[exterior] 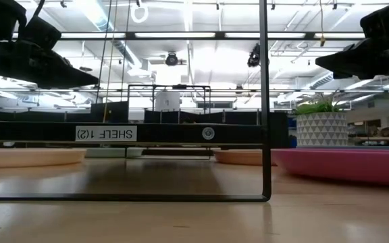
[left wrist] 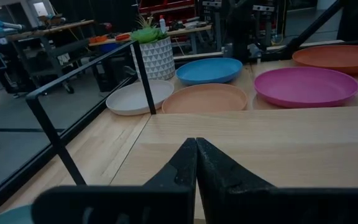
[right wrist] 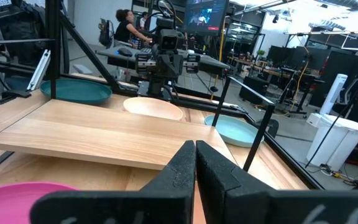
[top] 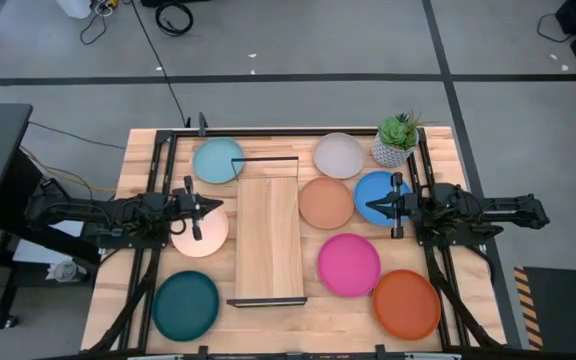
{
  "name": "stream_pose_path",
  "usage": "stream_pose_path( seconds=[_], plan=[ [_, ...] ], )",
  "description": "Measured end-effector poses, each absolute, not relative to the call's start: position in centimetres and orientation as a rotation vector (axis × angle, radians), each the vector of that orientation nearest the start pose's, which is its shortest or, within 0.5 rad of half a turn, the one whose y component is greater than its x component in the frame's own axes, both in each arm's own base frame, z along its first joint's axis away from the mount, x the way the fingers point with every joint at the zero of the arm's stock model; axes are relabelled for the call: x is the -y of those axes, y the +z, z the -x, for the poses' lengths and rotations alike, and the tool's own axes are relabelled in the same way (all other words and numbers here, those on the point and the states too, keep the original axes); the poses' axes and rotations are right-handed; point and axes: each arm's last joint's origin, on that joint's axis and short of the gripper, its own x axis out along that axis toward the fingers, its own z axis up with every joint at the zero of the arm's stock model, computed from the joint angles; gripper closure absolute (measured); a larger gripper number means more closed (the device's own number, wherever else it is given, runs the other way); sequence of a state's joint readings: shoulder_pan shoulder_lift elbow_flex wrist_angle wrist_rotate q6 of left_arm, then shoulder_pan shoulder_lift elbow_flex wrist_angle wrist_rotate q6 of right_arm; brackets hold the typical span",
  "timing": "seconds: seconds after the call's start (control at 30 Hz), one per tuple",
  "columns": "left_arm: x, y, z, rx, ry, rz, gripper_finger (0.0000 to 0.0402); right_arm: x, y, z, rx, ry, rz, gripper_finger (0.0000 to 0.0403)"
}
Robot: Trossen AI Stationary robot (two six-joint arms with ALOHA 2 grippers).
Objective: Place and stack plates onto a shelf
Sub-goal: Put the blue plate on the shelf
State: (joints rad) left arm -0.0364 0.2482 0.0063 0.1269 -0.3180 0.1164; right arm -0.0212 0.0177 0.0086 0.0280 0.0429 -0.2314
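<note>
Pale wooden tabletop (top: 148, 160) carries the bare shelf (top: 268, 238) mid-table, plates (top: 348, 264) scattered either side, while left tool (top: 212, 208) and right tool (top: 370, 206) hover beside it, both shut, empty.

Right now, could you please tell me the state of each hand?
Left hand: closed, holding nothing, over the peach plate.
Right hand: closed, holding nothing, over the blue plate.

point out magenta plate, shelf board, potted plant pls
magenta plate (top: 348, 265), high view, centre of its dish.
shelf (top: 268, 238), high view, middle of the bare wooden board.
potted plant (top: 396, 143), high view, on the white pot just below its green leaves.
</note>
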Motion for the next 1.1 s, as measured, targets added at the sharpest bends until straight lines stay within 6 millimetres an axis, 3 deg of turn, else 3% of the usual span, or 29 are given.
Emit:
stream_pose_path(
  seconds=[0.1,0.4,0.53,0.63,0.7,0.77,0.9,1.0,1.1],
  plan=[
    [-0.5,16.0,-11.2,-0.106,0.272,-0.198,0.0388,0.3,16.8,-9.8,0.012,-0.066,0.231,0.0383],
    [-0.5,18.7,-11.0,0.209,0.262,0.117,0.0388,0.3,17.1,-9.8,0.045,-0.071,0.261,0.0383],
    [-0.5,20.0,-10.6,0.371,0.231,0.270,0.0388,0.3,18.1,-9.7,0.145,-0.072,0.224,0.0383],
    [-0.5,20.9,-10.3,0.480,0.198,0.375,0.0388,0.4,19.7,-9.3,0.315,-0.120,0.197,0.0383],
    [-0.5,21.4,-10.0,0.541,0.180,0.412,0.0388,0.9,20.8,-8.7,0.447,-0.264,0.021,0.0383],
    [-0.5,21.7,-9.8,0.578,0.181,0.408,0.0388,1.7,21.4,-8.1,0.564,-0.466,-0.263,0.0383],
    [-0.7,22.7,-9.1,0.702,0.215,0.430,0.0388,2.7,20.8,-7.4,0.754,-0.820,-0.732,0.0383],
    [-0.7,23.3,-8.6,0.787,0.205,0.440,0.0388,2.9,20.4,-7.2,0.811,-0.912,-0.842,0.0383],
    [-0.8,23.6,-8.3,0.837,0.183,0.481,0.0388,2.9,20.5,-7.3,0.757,-0.918,-0.758,0.0383]
  ],
)
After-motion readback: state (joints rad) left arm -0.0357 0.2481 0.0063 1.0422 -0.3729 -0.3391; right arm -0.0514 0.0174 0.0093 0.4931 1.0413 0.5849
